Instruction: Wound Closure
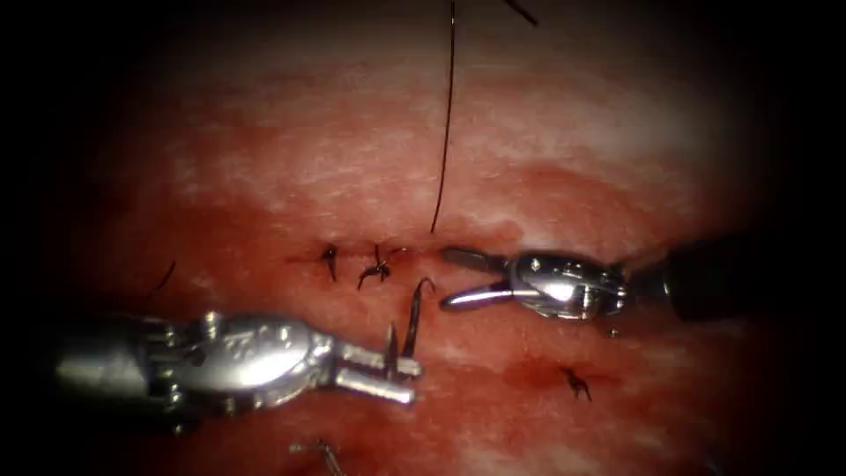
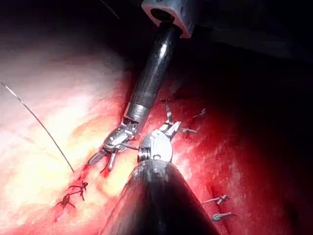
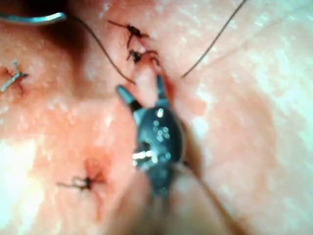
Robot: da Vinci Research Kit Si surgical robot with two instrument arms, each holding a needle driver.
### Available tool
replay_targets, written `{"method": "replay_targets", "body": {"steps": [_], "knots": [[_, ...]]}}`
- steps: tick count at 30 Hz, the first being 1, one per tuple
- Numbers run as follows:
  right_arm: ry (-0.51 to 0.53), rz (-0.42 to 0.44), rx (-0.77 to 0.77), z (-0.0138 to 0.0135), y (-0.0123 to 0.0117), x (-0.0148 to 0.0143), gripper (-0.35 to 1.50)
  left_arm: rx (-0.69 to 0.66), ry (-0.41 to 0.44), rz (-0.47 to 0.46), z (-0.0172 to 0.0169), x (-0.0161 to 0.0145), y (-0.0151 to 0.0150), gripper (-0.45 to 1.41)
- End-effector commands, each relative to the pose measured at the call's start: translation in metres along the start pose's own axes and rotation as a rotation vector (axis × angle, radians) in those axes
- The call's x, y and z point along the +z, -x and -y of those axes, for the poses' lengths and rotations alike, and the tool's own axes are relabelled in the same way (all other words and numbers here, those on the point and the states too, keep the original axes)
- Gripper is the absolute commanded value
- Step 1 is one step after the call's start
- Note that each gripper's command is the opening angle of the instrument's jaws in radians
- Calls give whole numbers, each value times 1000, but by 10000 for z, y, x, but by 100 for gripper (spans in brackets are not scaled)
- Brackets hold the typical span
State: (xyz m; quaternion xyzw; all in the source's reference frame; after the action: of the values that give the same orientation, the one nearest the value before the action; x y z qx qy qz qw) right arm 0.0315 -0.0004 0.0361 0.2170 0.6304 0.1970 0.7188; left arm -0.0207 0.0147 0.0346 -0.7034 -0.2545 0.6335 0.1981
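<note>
The tissue (image 1: 546, 132) has a short cut (image 1: 405, 251) with two dark knots (image 1: 377, 269) along its left part. My left tool (image 1: 392, 370) comes in from the lower left, jaws shut on the curved needle (image 1: 414, 317) near one end. The needle arcs up toward the cut, and its hooked end hangs free of the tissue. My right tool (image 1: 463, 278) stands open at the cut's right end, holding nothing; the right wrist view shows its jaws (image 3: 143, 90) spread just beside the knots (image 3: 133, 33). A long thread (image 1: 447, 123) runs from above down to the cut.
Red fluid (image 1: 529, 370) stains the tissue around and below the cut. A separate knotted stitch (image 1: 577, 383) sits lower right of the cut, and another stitch end (image 1: 322, 454) lies by the lower edge. A short thread end (image 1: 163, 280) lies far left.
</note>
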Motion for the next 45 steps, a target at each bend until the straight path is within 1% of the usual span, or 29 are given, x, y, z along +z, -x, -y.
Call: {"method": "replay_targets", "body": {"steps": [1,4,8,12,16,18,22,24,25,28,32,37,45], "knots": [[2,5,0,3,10,9,108,9,-2,0,0,3,3,-45],[12,12,-6,1,18,14,108,50,-11,3,-6,-1,-8,-45],[23,44,-12,-2,25,15,108,96,-35,11,-12,-7,-19,-45],[32,81,-17,-2,31,16,106,112,-43,16,-19,-16,-31,-45],[66,130,-37,-6,39,15,106,134,-48,20,-32,-25,-47,-45],[70,137,-37,-8,40,14,106,134,-50,21,-35,-26,-49,-45],[66,140,-38,-7,35,8,104,145,-50,22,-38,-27,-51,-45],[64,133,-44,-4,27,6,104,156,-57,29,-37,-28,-50,-45],[62,124,-48,0,18,5,103,167,-66,33,-35,-29,-50,-45],[60,111,-55,7,4,4,103,194,-86,48,-33,-32,-50,-45],[59,101,-57,16,-8,4,103,248,-120,67,-32,-42,-61,-45],[62,104,-60,24,-7,12,96,273,-144,86,-37,-51,-74,-45],[72,110,-72,26,0,27,99,277,-150,88,-41,-44,-71,-45]]}}
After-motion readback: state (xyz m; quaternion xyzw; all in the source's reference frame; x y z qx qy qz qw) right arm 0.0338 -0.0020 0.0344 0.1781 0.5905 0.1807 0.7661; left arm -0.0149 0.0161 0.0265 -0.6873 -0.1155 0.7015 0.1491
